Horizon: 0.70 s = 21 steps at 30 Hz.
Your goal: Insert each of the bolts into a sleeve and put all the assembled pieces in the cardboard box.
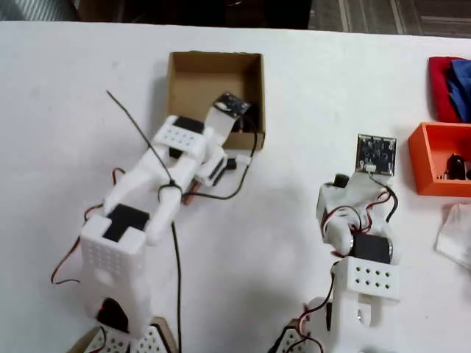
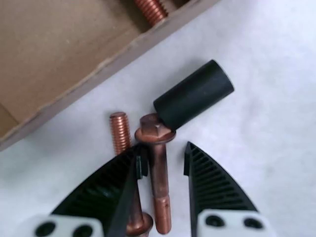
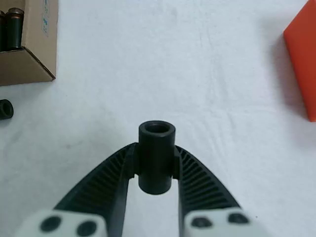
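My left gripper [image 2: 164,150] is open just outside the cardboard box [image 2: 98,74]. One copper bolt [image 2: 159,168] lies between its fingers on the table. A second bolt [image 2: 120,133] lies alongside, partly under one finger. A black sleeve [image 2: 193,100] lies on its side against the first bolt's hex head. A threaded bolt end [image 2: 150,10] shows inside the box. My right gripper [image 3: 155,153] is shut on another black sleeve [image 3: 156,148], held upright with its bore facing the camera. In the high view the left gripper [image 1: 218,169] is at the box's [image 1: 176,73] near edge and the right gripper [image 1: 340,184] sits apart, to the right.
An orange bin [image 1: 430,165] stands at the right edge, with red and blue cloth [image 1: 450,84] behind it and a white wad [image 1: 456,232] in front. Assembled pieces [image 3: 12,24] rest in the cardboard box [image 3: 34,59]. Cables trail from both arms.
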Available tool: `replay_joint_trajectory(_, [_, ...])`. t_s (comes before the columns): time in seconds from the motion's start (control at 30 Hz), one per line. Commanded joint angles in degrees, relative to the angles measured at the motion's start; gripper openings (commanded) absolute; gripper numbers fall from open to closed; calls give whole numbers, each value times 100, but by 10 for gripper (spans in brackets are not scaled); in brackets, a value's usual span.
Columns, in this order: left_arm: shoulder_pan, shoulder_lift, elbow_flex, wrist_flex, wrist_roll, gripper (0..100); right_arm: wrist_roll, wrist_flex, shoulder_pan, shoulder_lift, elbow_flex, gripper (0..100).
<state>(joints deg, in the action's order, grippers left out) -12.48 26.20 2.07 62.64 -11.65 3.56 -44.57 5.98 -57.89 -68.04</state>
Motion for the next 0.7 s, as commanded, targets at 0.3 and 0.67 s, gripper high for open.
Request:
replay_joint_trajectory(0.3, [-9, 18, -84, 35, 9, 31, -44, 101, 22, -180, 26, 21])
replay_joint_trajectory(0.67, [-114, -1125, -119, 932, -18, 31, -44, 101, 40, -180, 26, 21])
